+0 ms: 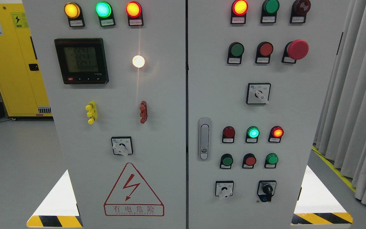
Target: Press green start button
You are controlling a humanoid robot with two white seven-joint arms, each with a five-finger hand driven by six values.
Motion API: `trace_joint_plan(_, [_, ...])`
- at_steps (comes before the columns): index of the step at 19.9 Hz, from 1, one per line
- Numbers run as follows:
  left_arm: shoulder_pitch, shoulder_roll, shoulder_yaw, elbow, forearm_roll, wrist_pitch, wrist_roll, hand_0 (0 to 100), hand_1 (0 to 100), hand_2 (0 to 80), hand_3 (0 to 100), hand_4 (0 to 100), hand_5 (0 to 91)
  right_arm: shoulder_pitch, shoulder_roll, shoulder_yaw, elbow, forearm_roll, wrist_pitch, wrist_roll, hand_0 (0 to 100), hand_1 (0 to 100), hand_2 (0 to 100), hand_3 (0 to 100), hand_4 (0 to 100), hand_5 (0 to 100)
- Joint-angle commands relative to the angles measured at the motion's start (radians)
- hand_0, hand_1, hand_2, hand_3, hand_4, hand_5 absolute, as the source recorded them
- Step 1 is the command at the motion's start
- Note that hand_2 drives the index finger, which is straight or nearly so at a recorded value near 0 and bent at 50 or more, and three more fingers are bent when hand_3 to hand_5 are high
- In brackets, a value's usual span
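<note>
You cannot see either robot hand here, so you cannot tell if the fingers are open or shut, or say where things are from a hand. On the right door of the grey cabinet (297, 105), a green button (236, 50) sits just left of a red button (266, 49) and a big red mushroom button (297, 49). Lower down, under a glowing green light (253, 132), two more green buttons (227, 161) sit on each side of a small red button (250, 160).
</note>
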Motion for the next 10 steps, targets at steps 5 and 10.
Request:
trace_joint_plan(5, [-0.029,-0.050,0.000,-0.026,0.000,-0.001,-0.003,12,56,0.0,0,0,0.0,0.024,0.025,0.080,-0.717,0.140,-0.087,-0.009,21,46,0,28,31,15])
trace_joint_plan(10, [-0.029,-0.071,0.000,-0.025,0.000,-0.001,-0.003,12,56,0.0,0,0,0.0,-0.017,0.036,0.080,-0.865,0.239,-0.198,-0.012,21,48,0,36,39,23])
